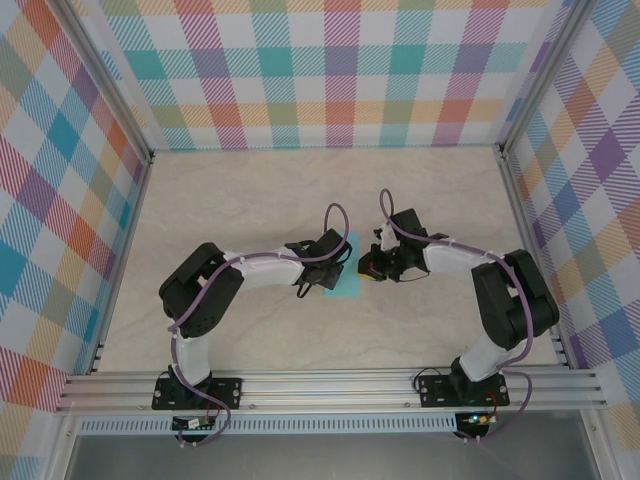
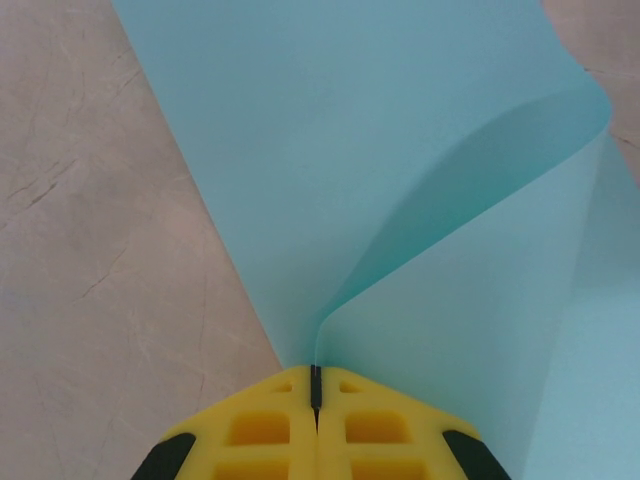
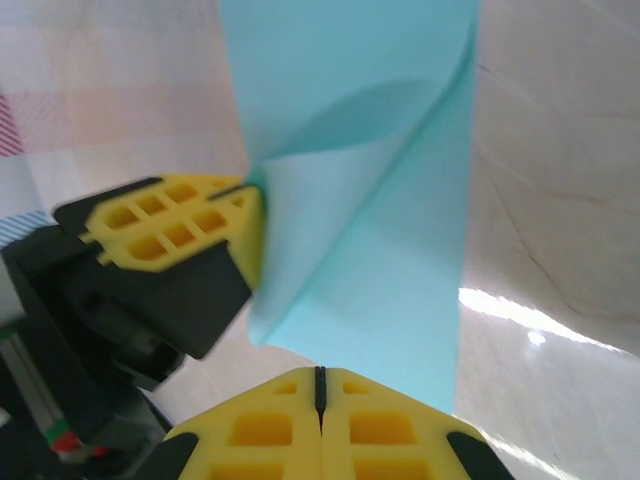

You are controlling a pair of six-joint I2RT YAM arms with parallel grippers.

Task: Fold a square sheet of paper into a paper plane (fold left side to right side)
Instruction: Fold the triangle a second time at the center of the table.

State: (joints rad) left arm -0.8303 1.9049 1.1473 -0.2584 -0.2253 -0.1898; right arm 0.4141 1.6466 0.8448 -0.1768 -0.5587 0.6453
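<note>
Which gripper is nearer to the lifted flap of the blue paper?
Left. The left gripper is shut on the edge of the flap, holding it curled over the paper. The right gripper is shut at the edge of the flat part, beside the flap.

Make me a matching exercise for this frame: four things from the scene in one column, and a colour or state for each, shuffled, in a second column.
Column A
1. square sheet of paper
2. left gripper
3. table
4. back wall

Column B
a. pale marbled beige
b. shut on an edge of the sheet
c. plaid in many colours
d. turquoise, one side curled up and over

Pairs: 1-d, 2-b, 3-a, 4-c
</note>
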